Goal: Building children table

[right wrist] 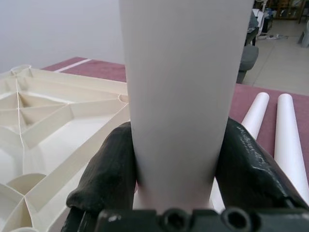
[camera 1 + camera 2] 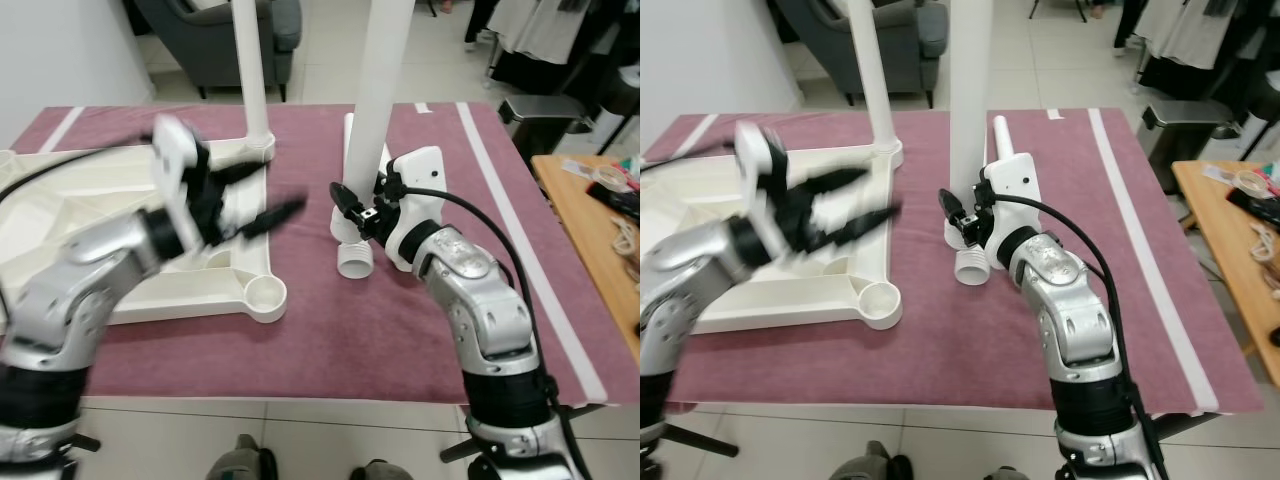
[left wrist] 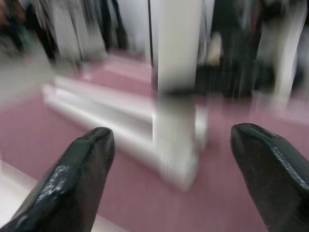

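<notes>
The white table leg [image 2: 383, 110] stands upright in the right pincer [image 2: 352, 213], whose black fingers [image 1: 108, 166] are clamped on it low down, its foot just beside a loose leg [image 2: 355, 250] lying on the maroon mat [image 2: 400, 330]. To that pincer's left lies the upturned white table frame [image 2: 120, 250], one leg [image 2: 250, 70] already standing in its far corner and an empty round socket [image 2: 266, 293] at the near corner. Between frame and held leg, the left pincer [image 2: 262, 195] hovers blurred, fingers spread apart, aimed at the leg. To do this well, I judge the leg should stay vertical, be centred over the empty socket, and be steadied by the left pincer before pressing down.
</notes>
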Tool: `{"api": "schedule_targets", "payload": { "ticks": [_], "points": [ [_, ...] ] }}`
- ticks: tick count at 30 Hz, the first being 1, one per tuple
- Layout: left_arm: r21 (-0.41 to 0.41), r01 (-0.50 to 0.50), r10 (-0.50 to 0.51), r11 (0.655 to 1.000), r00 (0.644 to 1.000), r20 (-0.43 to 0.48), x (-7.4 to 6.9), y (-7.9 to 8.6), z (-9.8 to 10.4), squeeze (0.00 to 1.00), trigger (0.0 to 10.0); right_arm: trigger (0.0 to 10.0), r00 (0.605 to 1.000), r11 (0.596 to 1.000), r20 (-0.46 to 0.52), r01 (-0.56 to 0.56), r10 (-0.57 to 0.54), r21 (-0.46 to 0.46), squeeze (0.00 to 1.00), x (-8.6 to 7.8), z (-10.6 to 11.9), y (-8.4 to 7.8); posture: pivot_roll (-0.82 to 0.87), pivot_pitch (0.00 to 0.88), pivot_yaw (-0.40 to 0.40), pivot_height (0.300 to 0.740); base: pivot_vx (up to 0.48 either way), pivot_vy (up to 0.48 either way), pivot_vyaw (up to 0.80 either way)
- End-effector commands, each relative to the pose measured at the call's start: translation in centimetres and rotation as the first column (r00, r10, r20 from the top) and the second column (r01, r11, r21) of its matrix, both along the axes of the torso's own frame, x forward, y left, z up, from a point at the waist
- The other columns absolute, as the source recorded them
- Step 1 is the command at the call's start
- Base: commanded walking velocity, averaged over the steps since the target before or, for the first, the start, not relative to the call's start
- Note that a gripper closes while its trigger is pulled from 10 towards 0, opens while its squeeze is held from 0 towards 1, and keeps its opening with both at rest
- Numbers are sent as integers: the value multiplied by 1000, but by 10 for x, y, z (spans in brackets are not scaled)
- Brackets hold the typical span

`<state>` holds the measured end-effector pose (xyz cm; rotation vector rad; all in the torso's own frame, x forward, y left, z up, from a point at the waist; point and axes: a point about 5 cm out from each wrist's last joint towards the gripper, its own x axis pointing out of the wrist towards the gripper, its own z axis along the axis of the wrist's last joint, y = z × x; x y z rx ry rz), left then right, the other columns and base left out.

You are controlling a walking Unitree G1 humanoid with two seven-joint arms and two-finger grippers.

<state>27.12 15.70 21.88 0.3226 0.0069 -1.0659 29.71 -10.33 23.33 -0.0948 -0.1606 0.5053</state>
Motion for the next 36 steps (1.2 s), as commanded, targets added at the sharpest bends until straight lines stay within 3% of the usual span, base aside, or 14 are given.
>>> {"api": "schedule_targets", "payload": {
  "ticks": [1, 4, 10, 11, 12, 13, 14, 17, 25, 36],
  "points": [
    [174, 31, -24, 984, 999, -37, -2, 11, -24, 0, 10000, 10000, 998, 999, 56, -22, 19, 41, 0, -6, 9, 4, 9, 58, 45, 740, 0, 0, 0],
    [199, -6, 11, 980, 1000, -21, 5, 18, -29, 0, 10000, 10000, 998, 997, 61, -32, 28, 70, 0, -8, 9, 10, 11, 58, 52, 740, 0, 0, 0],
    [73, -147, 146, 986, 989, 23, 20, 12, -21, 0, 10000, 10000, 998, 995, 60, 16, -23, 101, 0, -9, 6, 14, 0, 59, 61, 740, 0, 0, 0],
    [-37, -252, 253, 967, 967, 41, 28, 2, -16, 0, 10000, 10000, 995, 991, 63, 75, -82, 114, 0, -8, 5, 11, -19, 62, 75, 740, 0, 0, 0],
    [-37, -252, 253, 967, 967, 41, 28, 2, -16, 0, 10000, 10000, 995, 991, 63, 75, -82, 114, 0, -8, 5, 11, -19, 62, 75, 740, 0, 0, 0],
    [-118, -329, 336, 937, 941, 38, 34, -6, -13, 0, 10000, 10000, 989, 985, 71, 124, -133, 123, 0, -8, 5, 8, -24, 64, 81, 740, 0, 0, 0],
    [-118, -329, 336, 937, 941, 38, 34, -6, -13, 0, 10000, 10000, 989, 985, 71, 124, -133, 123, 0, -8, 5, 8, -24, 64, 81, 740, 0, 0, 0],
    [-196, -415, 429, 888, 903, 34, 37, -13, -11, 0, 10000, 10000, 974, 977, 112, 185, -196, 102, 0, -8, 5, 2, -32, 64, 95, 740, 0, 0, 0],
    [-221, -469, 489, 855, 871, 42, 36, -13, -20, 0, 10000, 10000, 952, 959, 130, 267, -278, 98, 0, -7, 1, -16, -36, 65, 110, 740, 0, 0, 0],
    [-249, -517, 546, 819, 836, 57, 43, -22, -18, 0, 10000, 10000, 951, 960, 149, 260, -273, 100, 0, -7, 2, -12, -34, 66, 106, 740, 0, 436, 0]
  ]
}}
